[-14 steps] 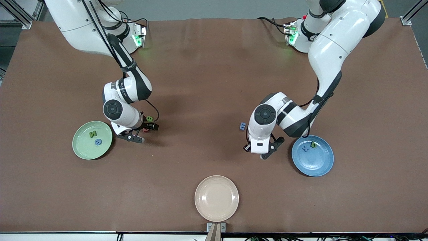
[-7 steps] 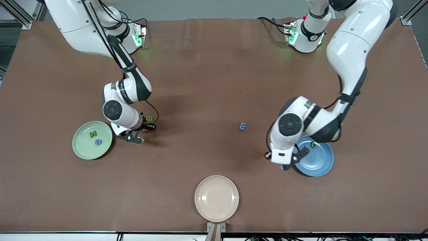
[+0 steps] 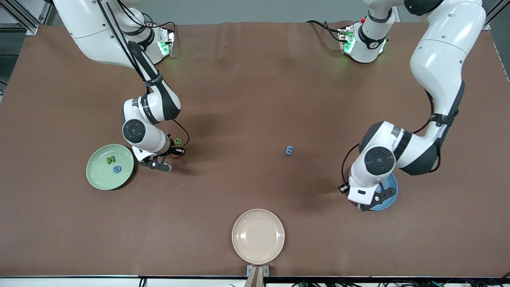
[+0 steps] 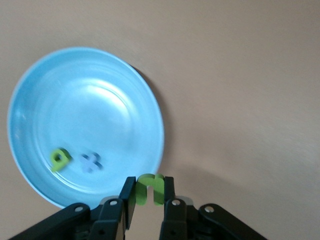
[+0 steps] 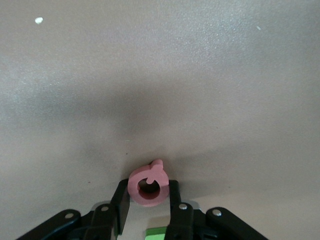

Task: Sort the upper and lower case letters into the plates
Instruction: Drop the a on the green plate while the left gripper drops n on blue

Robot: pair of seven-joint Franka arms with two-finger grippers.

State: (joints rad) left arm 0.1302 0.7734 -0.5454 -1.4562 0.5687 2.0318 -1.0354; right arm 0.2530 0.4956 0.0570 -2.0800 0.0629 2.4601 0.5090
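Note:
My left gripper [image 4: 149, 186] is shut on a green arch-shaped letter [image 4: 150, 181] over the edge of the blue plate [image 4: 30, 100] that faces mid-table. That plate [image 3: 392, 187] holds a green letter [image 4: 60, 159] and a grey-blue letter [image 4: 91, 161]. My right gripper [image 5: 149, 192] is shut on a pink ring-shaped letter [image 5: 148, 175], low at the table beside the pale green plate [image 3: 95, 175]. A green N [image 3: 110, 159] and a blue o [image 3: 116, 169] lie in the green plate. A green B [image 3: 178, 141] lies by my right gripper [image 3: 174, 154].
A blue letter m [image 3: 289, 150] lies alone mid-table. A beige plate [image 3: 239, 235] sits at the table edge nearest the front camera. The left arm's wrist covers most of the blue plate in the front view.
The left arm swung from mid-table toward its own end, stopping over the blue plate's edge with the green letter. The right gripper's fingers closed on the pink letter.

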